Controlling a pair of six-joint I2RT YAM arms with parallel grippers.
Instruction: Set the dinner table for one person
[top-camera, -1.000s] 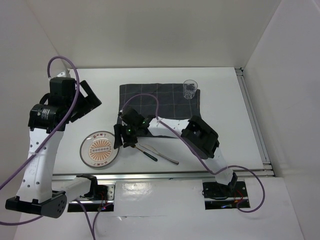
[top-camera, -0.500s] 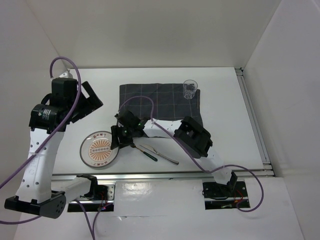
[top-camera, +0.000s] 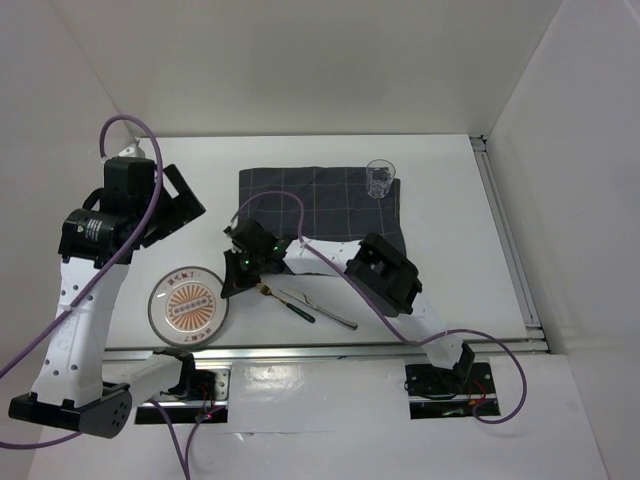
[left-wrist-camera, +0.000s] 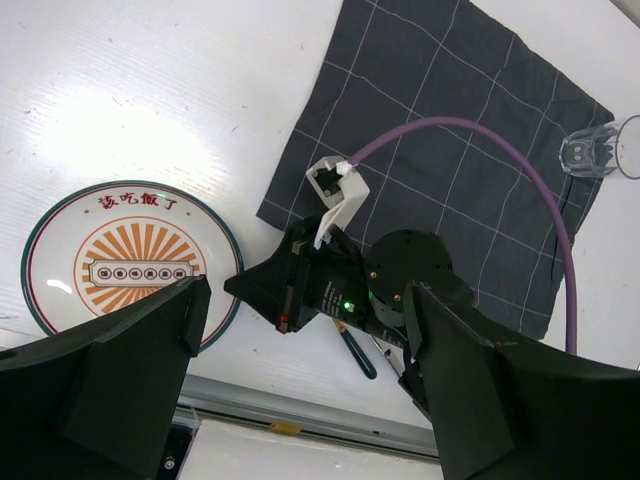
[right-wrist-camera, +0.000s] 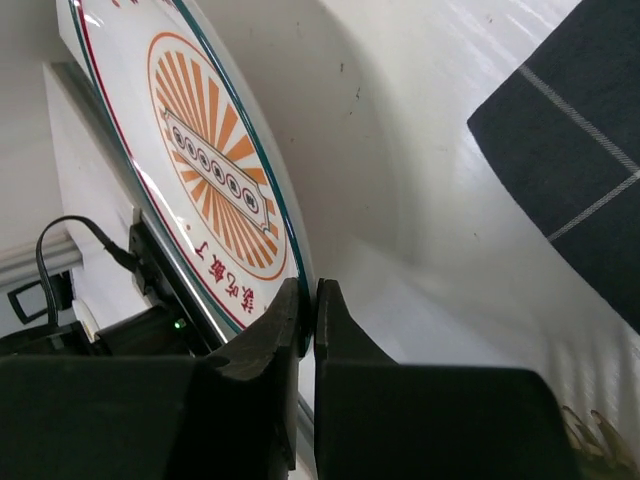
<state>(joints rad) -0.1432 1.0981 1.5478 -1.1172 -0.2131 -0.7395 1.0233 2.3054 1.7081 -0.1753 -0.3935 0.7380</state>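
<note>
A round plate (top-camera: 187, 305) with an orange sunburst and green rim lies at the front left of the white dinner table (top-camera: 450, 260). My right gripper (top-camera: 228, 288) is shut on its right rim; in the right wrist view the plate (right-wrist-camera: 210, 170) looks steeply tilted, its rim between the closed fingers. My left gripper (top-camera: 175, 210) hangs open well above the table, nothing between its fingers (left-wrist-camera: 110, 380). From there I see the plate (left-wrist-camera: 120, 265) and the right arm below.
A dark grey grid cloth (top-camera: 320, 205) lies at the table's middle back, with a clear glass (top-camera: 380, 178) on its far right corner. A green-handled utensil (top-camera: 297, 307) and a metal one (top-camera: 335, 315) lie just right of the plate. White walls surround the table.
My right gripper moved left to the plate and shut on its rim. The plate shifted slightly left and now looks tilted. The left arm barely moved.
</note>
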